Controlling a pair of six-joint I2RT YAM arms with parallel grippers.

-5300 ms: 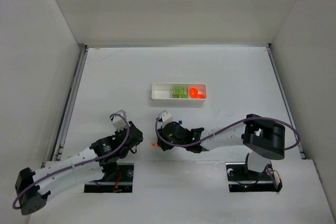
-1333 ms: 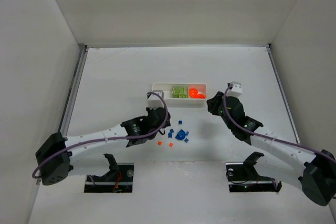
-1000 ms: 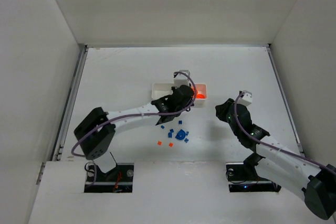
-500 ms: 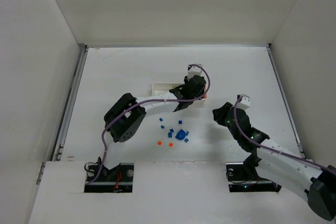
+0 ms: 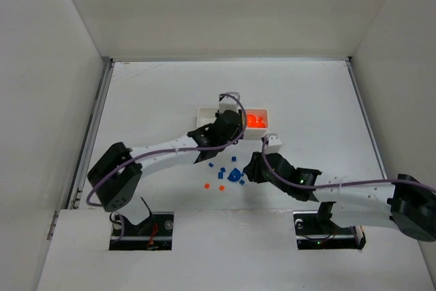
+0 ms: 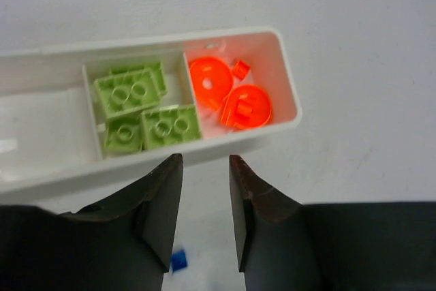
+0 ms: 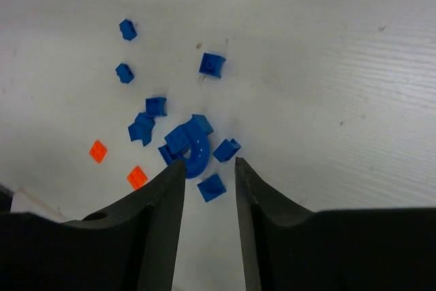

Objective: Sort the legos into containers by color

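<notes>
The white tray (image 5: 204, 117) lies mid-table. In the left wrist view its rim (image 6: 68, 172) frames lime green legos (image 6: 139, 110) in the middle compartment and orange legos (image 6: 228, 93) in the right one; the left compartment looks bare. My left gripper (image 5: 225, 129) hovers open and empty at the tray's near edge, as the left wrist view (image 6: 204, 168) also shows. Blue legos (image 5: 235, 175) lie scattered in front of the tray. My right gripper (image 7: 208, 168) is open just over them, a small blue square (image 7: 212, 187) between its fingers, beside a curved blue piece (image 7: 191, 148).
Two orange specks (image 5: 206, 185) lie left of the blue pile, also in the right wrist view (image 7: 98, 150). Small blue bits (image 7: 127, 29) spread toward the tray. One blue speck (image 6: 178, 260) shows under my left gripper. White walls enclose the table.
My left gripper has drawn back from the tray's right end to its middle. My right arm has swung in from the right and lowered over the blue pile.
</notes>
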